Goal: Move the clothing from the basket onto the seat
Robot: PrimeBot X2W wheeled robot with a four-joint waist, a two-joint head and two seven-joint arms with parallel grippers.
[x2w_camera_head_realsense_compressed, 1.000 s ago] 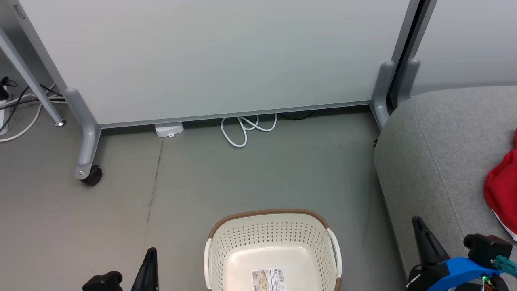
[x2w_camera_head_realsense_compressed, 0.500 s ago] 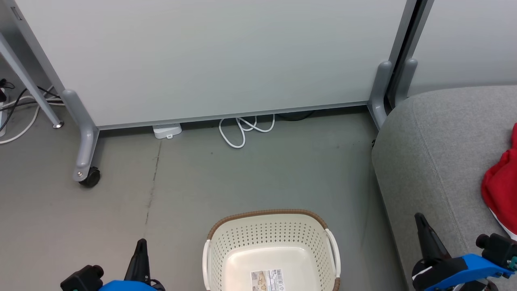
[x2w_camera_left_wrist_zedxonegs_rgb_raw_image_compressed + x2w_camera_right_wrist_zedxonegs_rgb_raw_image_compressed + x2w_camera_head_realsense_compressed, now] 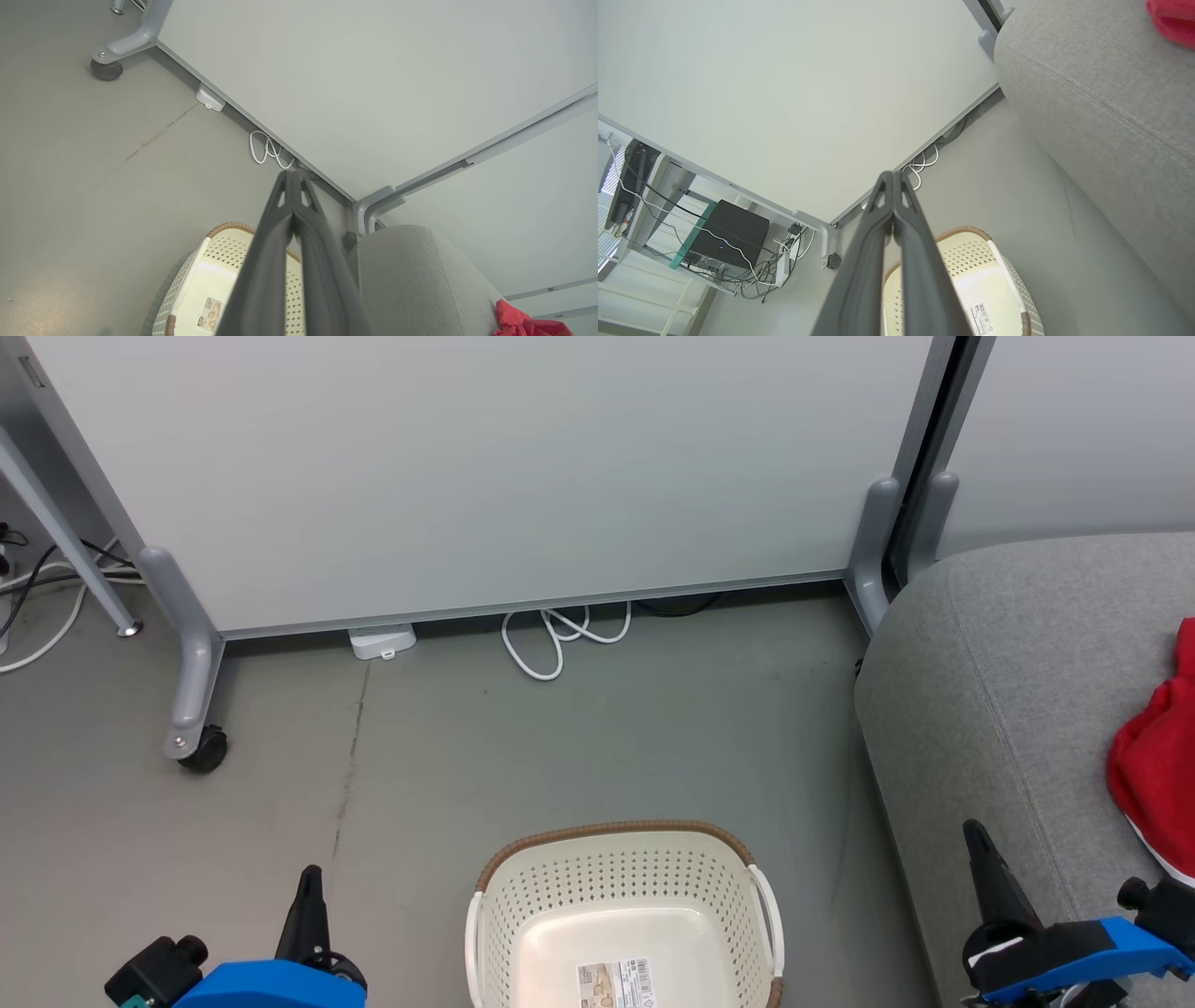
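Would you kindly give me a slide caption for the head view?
Empty basket on the floor beside the grey seat, where the red clothing lies.

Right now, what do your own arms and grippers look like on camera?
The left gripper and right gripper each have two long, dark grey, tapering fingers with small triangular cut-outs near the tips. Behind each sits a bright blue wrist shell with a black knob-like block; a white patch shows beside the right one.

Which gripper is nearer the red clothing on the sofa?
Right. The right gripper hangs over the sofa's edge, close to the clothing; the left gripper is left of the basket, over the floor.
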